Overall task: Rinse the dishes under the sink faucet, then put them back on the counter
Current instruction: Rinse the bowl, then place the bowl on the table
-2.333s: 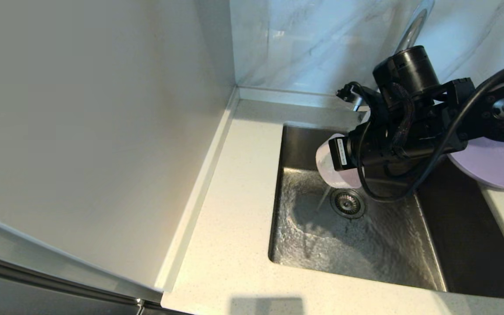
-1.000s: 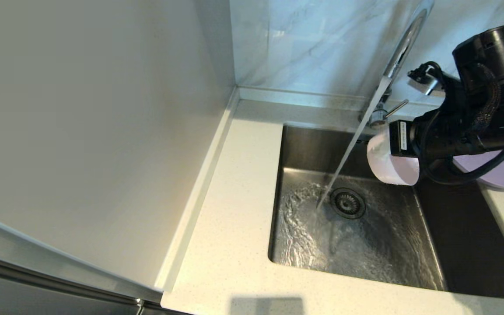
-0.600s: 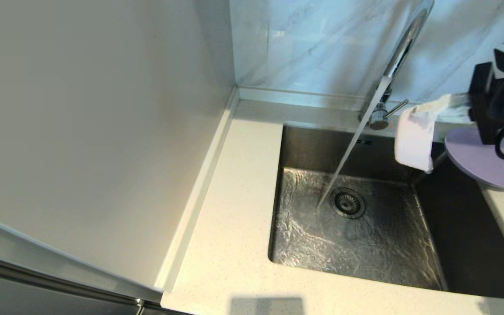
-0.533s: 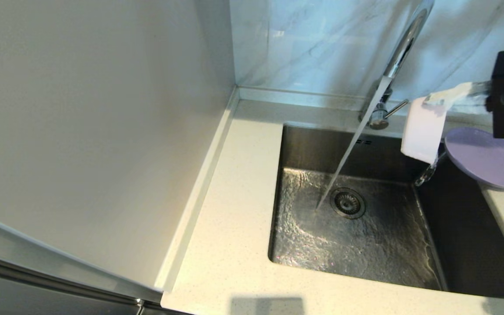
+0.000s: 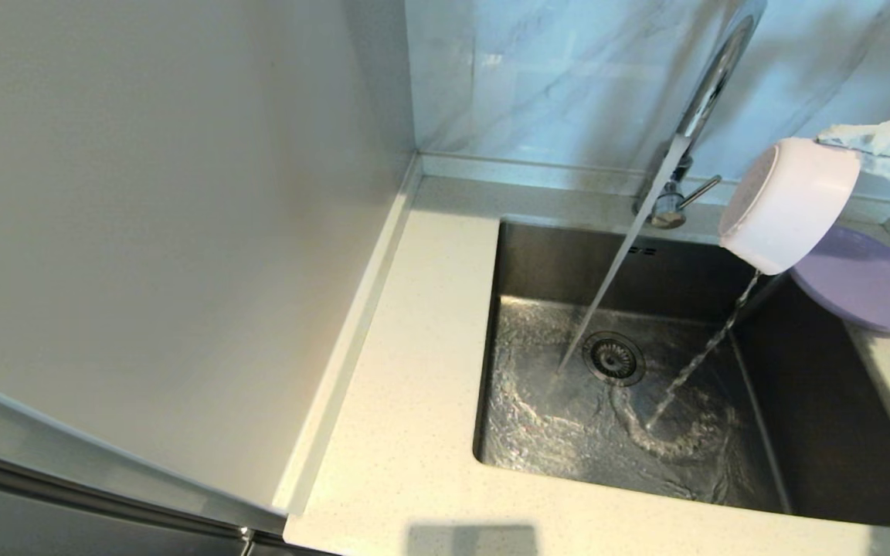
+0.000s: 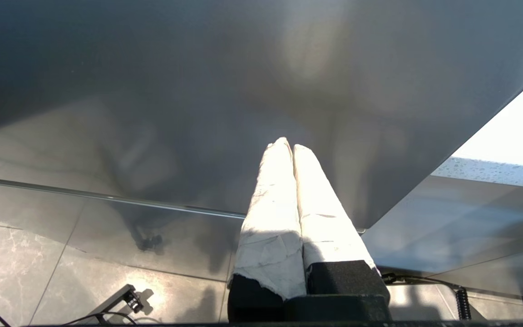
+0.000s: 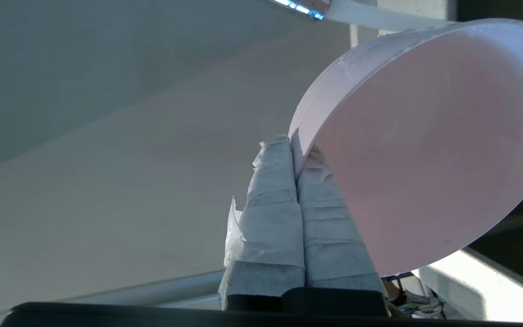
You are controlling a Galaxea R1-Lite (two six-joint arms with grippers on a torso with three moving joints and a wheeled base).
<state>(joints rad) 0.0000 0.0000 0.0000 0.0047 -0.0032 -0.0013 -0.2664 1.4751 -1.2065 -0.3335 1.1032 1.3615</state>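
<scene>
The pale pink bowl point(image 5: 789, 205) hangs tilted over the sink's point(image 5: 839, 463) back right corner, and a thin stream of water pours from its lower edge into the basin. My right gripper point(image 5: 850, 143) reaches in from the right and is shut on the bowl's point(image 7: 425, 145) rim, one taped finger on each side of the wall point(image 7: 292, 147). The lavender plate point(image 5: 866, 282) lies on the counter point(image 5: 414, 371) at the right, its edge overhanging the sink. The sink faucet point(image 5: 711, 77) runs, its stream landing beside the drain point(image 5: 613, 357). My left gripper point(image 6: 288, 145) is shut and empty, parked low by a cabinet front.
A grey-veined marble wall point(image 5: 553, 77) stands behind the sink, and a tall plain panel point(image 5: 167, 232) closes off the left side. The faucet's lever handle point(image 5: 698, 191) sticks out just left of the bowl. Rippling water covers the basin floor.
My right gripper has carried the bowl up and to the right, out of the faucet's stream, and tipped it; water now pours out of it. The arm has drawn back toward the right edge.
</scene>
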